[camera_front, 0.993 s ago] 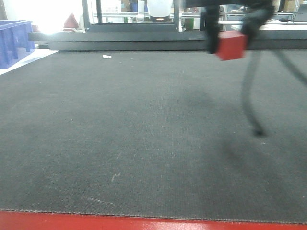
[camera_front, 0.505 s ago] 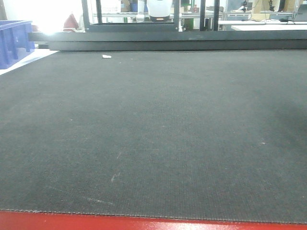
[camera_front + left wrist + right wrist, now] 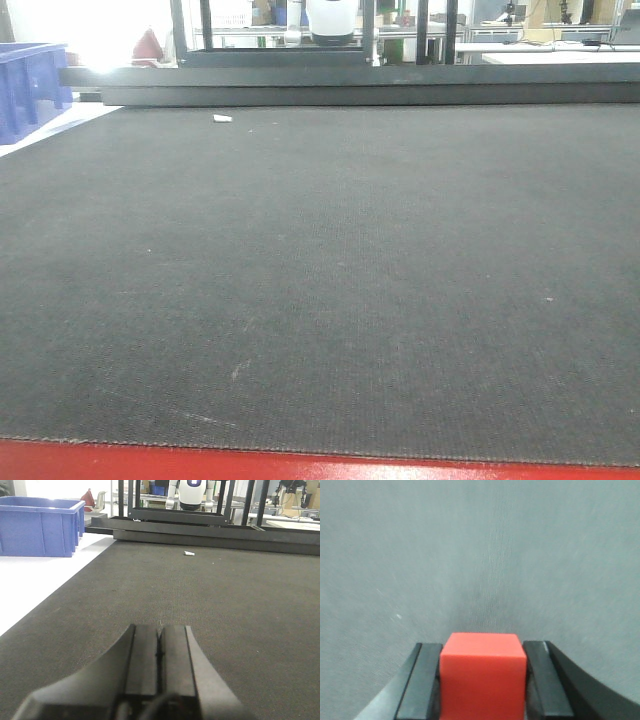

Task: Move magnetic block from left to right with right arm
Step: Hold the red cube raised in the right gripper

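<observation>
A dark woven mat (image 3: 320, 280) covers the table (image 3: 300, 468), whose red edge shows along the front. A small white scrap (image 3: 222, 118) lies near the mat's far side. A blue plastic crate (image 3: 40, 526) stands off the mat, far left.

A dark mat (image 3: 320, 280) runs back to a black frame (image 3: 300, 90), a blue crate (image 3: 40, 527) beside it (glare behind).

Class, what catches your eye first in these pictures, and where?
The red cube, clamped in the right gripper, fills the bottom of the right wrist view above the dark mat. A blue crate stands off the mat's far left; the left gripper is shut.
</observation>
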Controlling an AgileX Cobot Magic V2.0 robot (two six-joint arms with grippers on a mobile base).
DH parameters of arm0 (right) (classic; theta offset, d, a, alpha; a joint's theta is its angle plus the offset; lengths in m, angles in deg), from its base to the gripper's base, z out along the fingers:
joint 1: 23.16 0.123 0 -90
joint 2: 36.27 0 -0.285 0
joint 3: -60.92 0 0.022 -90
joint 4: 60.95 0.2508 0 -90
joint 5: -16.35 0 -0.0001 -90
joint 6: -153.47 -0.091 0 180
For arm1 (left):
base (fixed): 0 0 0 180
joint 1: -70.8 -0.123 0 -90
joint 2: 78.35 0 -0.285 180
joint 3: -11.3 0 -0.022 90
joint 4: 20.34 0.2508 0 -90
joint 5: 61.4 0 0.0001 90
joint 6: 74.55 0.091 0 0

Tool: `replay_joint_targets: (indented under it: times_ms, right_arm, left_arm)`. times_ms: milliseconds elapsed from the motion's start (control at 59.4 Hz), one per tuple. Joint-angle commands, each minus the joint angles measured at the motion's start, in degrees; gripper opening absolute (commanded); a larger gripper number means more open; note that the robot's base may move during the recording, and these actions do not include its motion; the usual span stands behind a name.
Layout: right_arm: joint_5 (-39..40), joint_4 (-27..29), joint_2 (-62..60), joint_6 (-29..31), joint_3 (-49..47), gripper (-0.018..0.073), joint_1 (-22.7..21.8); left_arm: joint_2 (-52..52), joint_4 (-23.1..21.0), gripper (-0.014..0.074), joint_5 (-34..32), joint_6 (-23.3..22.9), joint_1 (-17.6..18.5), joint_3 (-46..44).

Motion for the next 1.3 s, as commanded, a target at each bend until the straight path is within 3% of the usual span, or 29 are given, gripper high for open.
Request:
replay_joint_targets:
  times_ms: [0, 438, 1279]
  right_arm:
    - [3.6, -0.4, -6.5, 1.3, -1.1, 0.0157, -0.2]
    - [3.5, -0.4, -24.3, 1.6, -1.5, 0.0157, -0.2]
    - [3.5, -0.4, -25.0, 1.6, -1.2, 0.0157, -0.2]
  left_arm:
    - [0.8, 0.0, -0.0116, -5.1, -0.2, -0.2, 0.6]
    - [0.8, 0.0, -0.0116, -5.1, -0.2, -0.2, 0.6]
    - [0.8, 0.0, -0.0116, -5.1, -0.2, -0.2, 0.6]
